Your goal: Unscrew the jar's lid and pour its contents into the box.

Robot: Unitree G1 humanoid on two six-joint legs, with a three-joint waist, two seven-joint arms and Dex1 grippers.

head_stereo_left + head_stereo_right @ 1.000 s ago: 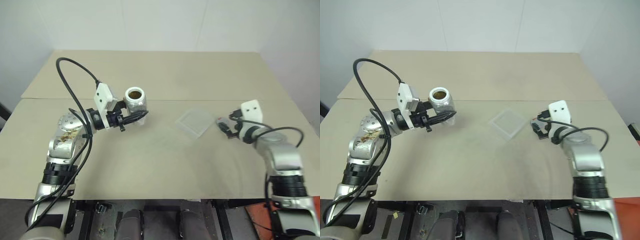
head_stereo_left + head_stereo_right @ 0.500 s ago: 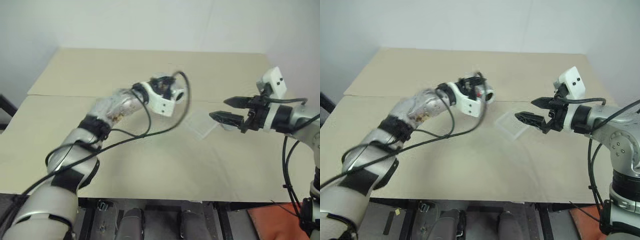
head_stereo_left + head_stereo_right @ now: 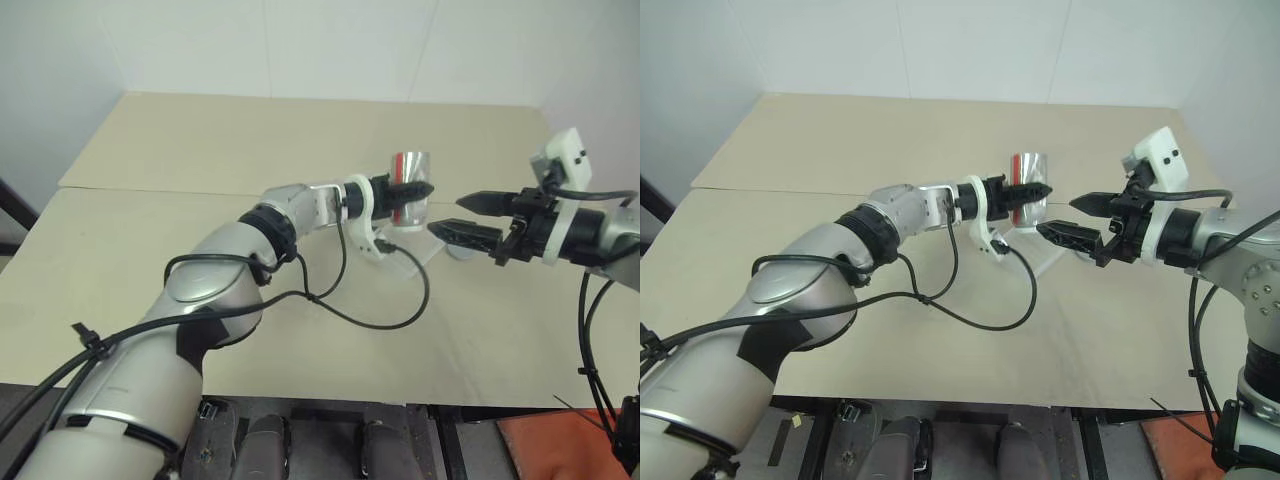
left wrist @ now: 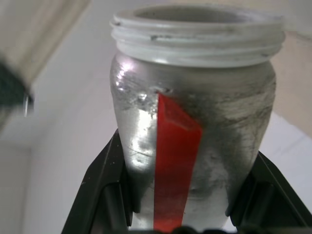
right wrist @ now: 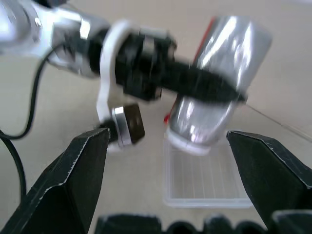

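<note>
Jar, lidless, inverted, clamped between left gripper fingers above box. Right gripper fingers spread wide, empty, just beside it. Contents not discernible.

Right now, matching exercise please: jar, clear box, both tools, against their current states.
Things:
1. silvery-grey cylindrical jar with a red stripe
2. shallow clear plastic box
3. left tool
4. right tool

States:
A. open, holding nothing
B. flat on the table, below the jar
C. shut on the jar
D. lidless, tipped mouth-down

Pairs: 1-D, 2-B, 3-C, 4-A
</note>
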